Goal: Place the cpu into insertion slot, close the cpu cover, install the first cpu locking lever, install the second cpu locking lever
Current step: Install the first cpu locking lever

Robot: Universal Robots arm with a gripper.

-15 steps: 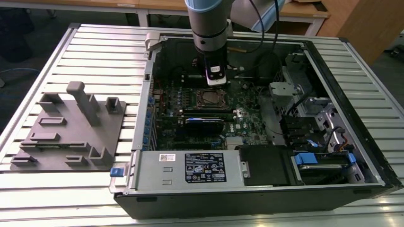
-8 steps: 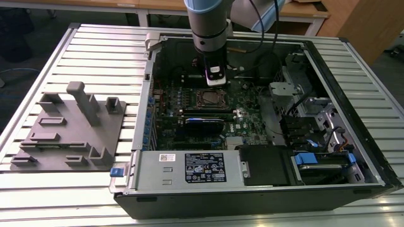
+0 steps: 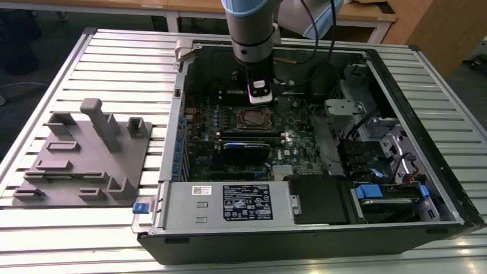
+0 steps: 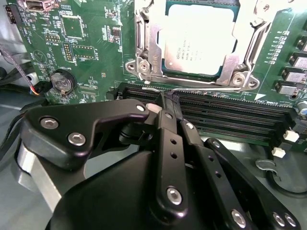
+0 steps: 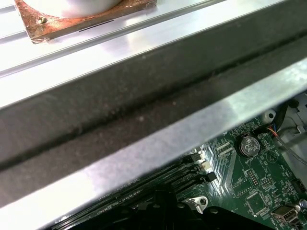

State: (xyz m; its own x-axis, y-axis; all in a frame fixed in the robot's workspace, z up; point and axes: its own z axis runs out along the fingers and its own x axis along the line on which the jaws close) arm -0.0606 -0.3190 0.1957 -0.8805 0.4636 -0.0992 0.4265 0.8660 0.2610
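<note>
The cpu [image 4: 199, 40], silver-topped, lies in the insertion slot [image 3: 255, 119] on the green board inside the open computer case. The cpu cover [image 4: 146, 43], a silver metal frame, lies down around the chip's edges. A thin wire locking lever [image 4: 206, 89] runs along the socket's edge beside the memory slots. My gripper [image 4: 165, 98] is shut, and its black tips reach that wire; I cannot tell whether they pinch it. In the exterior view the gripper [image 3: 259, 98] hangs just behind the socket.
Long black memory slots [image 4: 230, 115] lie under the fingers, with a coin battery [image 4: 62, 82] off to one side. A power supply [image 3: 228, 202] and drive cage [image 3: 388, 148] crowd the case. The case wall [image 5: 144, 96] is close. A grey fixture plate [image 3: 84, 160] sits at the exterior view's left.
</note>
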